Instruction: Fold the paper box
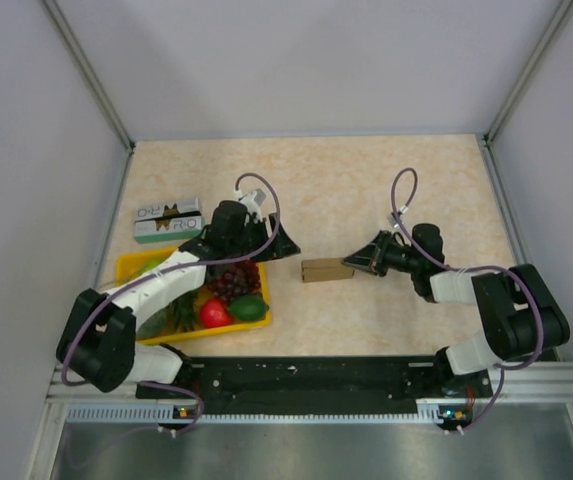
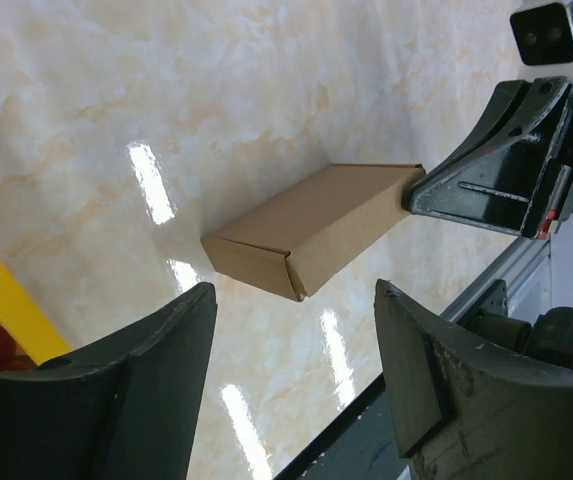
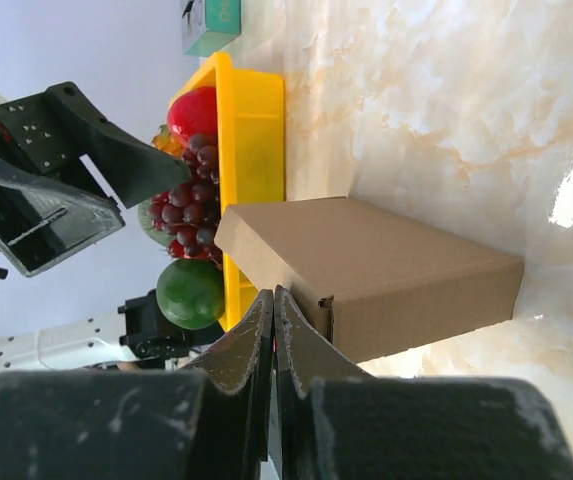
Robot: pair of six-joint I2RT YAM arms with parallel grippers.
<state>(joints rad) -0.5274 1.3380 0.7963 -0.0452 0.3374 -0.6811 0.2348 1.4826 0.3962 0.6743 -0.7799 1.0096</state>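
While the box (image 1: 324, 270) is lying folded at the middle of the top view, your left gripper (image 1: 288, 247) is hanging just upper left of it, jaws spread and nothing between them. Your right gripper (image 1: 349, 264) is pressing its shut, empty tips against the box's right end. Nothing is clamping the box, so a further push is likely to be sliding it left toward the tray (image 1: 131, 266). The carton (image 1: 168, 221) at upper left is showing dark lettering, perhaps an R and an O; I cannot read more.

In the left wrist view, the box is sitting at centre, beyond your wide fingers (image 2: 156, 360) and clear of both. The table (image 2: 116, 80) is looking glossy, so the box may be skidding or turning as you close. No print is showing on it.

In the right wrist view, the shut tips are touching or nearly touching the box's near edge beside a seam (image 3: 326, 300). A harder press is risking a popped seam or dented card.
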